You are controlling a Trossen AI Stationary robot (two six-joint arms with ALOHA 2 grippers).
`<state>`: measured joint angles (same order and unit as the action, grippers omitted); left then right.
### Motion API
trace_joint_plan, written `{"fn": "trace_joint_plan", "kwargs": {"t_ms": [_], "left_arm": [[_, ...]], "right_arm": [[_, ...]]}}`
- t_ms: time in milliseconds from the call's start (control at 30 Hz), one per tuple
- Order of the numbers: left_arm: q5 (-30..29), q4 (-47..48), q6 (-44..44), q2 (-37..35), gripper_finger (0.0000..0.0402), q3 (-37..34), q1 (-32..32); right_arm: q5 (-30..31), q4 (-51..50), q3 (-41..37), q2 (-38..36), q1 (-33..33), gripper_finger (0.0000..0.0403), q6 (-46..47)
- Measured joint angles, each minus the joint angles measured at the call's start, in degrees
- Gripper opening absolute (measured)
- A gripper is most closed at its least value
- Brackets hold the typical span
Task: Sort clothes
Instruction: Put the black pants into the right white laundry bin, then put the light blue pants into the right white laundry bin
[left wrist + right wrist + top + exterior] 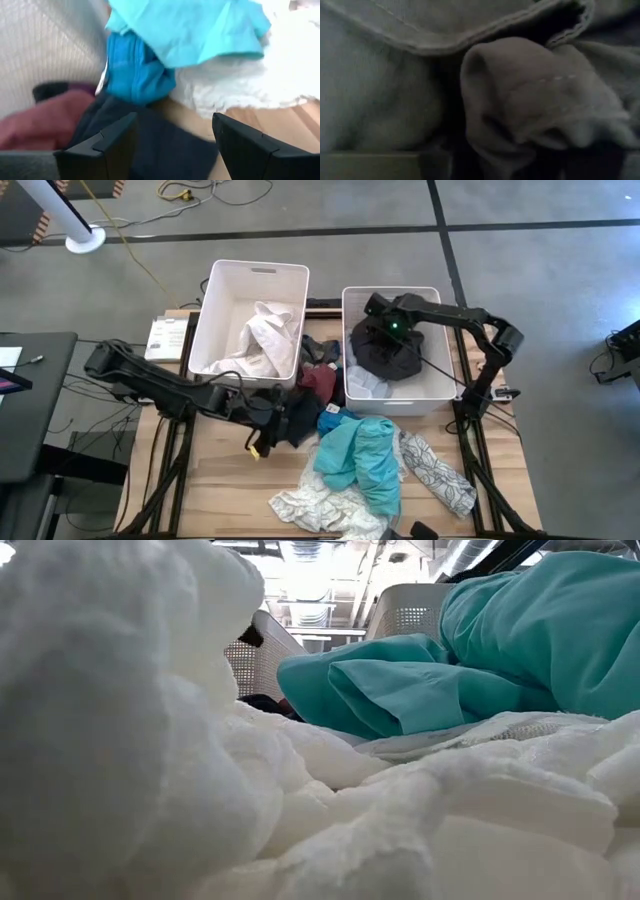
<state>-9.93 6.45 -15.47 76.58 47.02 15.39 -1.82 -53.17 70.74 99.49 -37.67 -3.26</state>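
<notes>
Clothes lie heaped on the wooden table: a teal garment (360, 460), a white patterned one (320, 510), a grey-patterned one (437, 477), a maroon one (318, 380) and a navy one (297, 420). My left gripper (280, 420) stands open, slanting down over the navy garment (170, 150), whose cloth shows between its fingers; maroon cloth (40, 125) and a blue garment (135, 70) lie just beyond. My right gripper (385, 330) hangs over a black garment (385, 358) lying in the right bin (435, 395). Its wrist view shows only that dark cloth (535, 100), close up.
The left bin (215, 290) holds white clothes (262, 335). The two bins stand side by side at the table's far edge, with dark clothes in the gap between them. In the low view, white fluffy cloth (150, 740) fills the foreground with teal cloth (480, 660) behind. Bare wood (215, 480) shows near left.
</notes>
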Motion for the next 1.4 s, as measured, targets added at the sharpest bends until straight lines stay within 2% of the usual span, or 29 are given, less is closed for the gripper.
{"fn": "trace_joint_plan", "kwargs": {"t_ms": [200,400,933,1133,1400], "left_arm": [[4.95,-10.25,-3.25,2.71,0.0249,0.14,0.00],[7.71,-16.68,-7.13,3.38,0.0249,0.17,0.04],[8.32,-17.01,-7.25,3.39,0.0249,0.16,0.06],[8.32,-16.77,-7.25,3.39,0.0249,0.16,0.06],[8.32,-15.87,-7.43,3.39,0.0249,0.14,0.06]], "right_arm": [[0.00,-1.29,1.83,-3.44,1.03,0.0246,0.43],[-0.02,-1.20,3.29,-8.90,2.37,0.0251,0.66],[0.02,-1.20,5.81,-25.35,9.90,0.0251,4.95],[0.00,-2.82,5.81,-31.04,16.66,0.0251,8.52],[0.00,-5.38,5.81,-36.20,30.86,0.0250,17.03]]}}
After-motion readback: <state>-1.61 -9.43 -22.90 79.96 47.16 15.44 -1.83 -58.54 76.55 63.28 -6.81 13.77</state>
